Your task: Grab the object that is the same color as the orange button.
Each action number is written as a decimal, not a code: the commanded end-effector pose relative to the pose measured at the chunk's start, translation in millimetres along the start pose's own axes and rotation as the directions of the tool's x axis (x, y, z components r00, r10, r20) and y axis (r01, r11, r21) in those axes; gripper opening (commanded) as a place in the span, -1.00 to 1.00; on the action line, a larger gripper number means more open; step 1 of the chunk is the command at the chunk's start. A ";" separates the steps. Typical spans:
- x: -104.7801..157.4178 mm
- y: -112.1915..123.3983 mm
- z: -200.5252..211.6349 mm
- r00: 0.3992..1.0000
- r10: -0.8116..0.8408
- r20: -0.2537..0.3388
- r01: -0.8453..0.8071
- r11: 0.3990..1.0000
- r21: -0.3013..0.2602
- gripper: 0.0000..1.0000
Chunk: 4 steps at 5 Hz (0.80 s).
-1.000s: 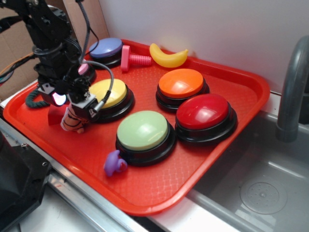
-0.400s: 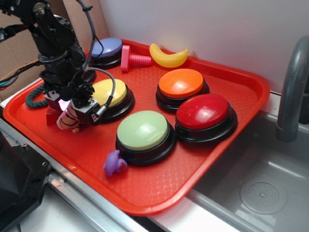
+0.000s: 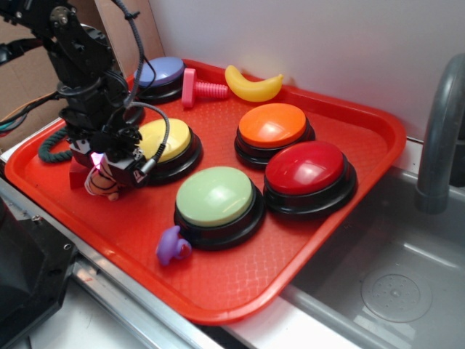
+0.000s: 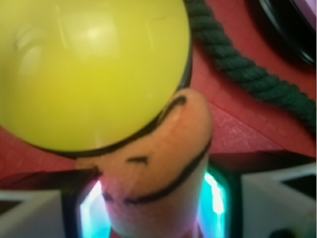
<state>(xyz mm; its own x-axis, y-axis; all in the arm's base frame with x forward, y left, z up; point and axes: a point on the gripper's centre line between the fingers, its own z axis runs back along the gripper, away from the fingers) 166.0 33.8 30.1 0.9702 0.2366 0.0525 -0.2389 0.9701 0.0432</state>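
The object, a small orange plush tiger with black stripes, stands upright on the red tray, just left of the yellow button. My gripper is down over it and shut on it. In the wrist view the tiger fills the space between the two lit fingers, its top leaning against the yellow button; the gripper holds its lower body. The orange button sits apart at the tray's middle back.
On the tray also stand a green button, a red button and a blue button. A purple figurine, red wedge block, dark rope, pink bolt and yellow banana lie around. A sink is at right.
The gripper has shifted slightly lower, with the tiger staying upright between the fingers.
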 end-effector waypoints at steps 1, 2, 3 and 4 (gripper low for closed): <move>6.1 10.1 58.2 1.000 0.015 -0.008 -0.015 0.999 -0.044 -1.00; -7.5 3.9 99.9 1.000 0.000 0.004 0.000 0.998 -0.062 -1.00; -17.3 -5.6 126.1 1.000 0.002 -0.016 -0.003 0.996 -0.084 -1.00; -22.9 -10.2 143.4 0.999 -0.032 0.005 0.032 0.997 -0.069 -1.00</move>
<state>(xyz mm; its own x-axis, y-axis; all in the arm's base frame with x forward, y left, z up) 134.4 7.3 163.2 0.9777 0.2083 0.0253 -0.2079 0.9780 -0.0189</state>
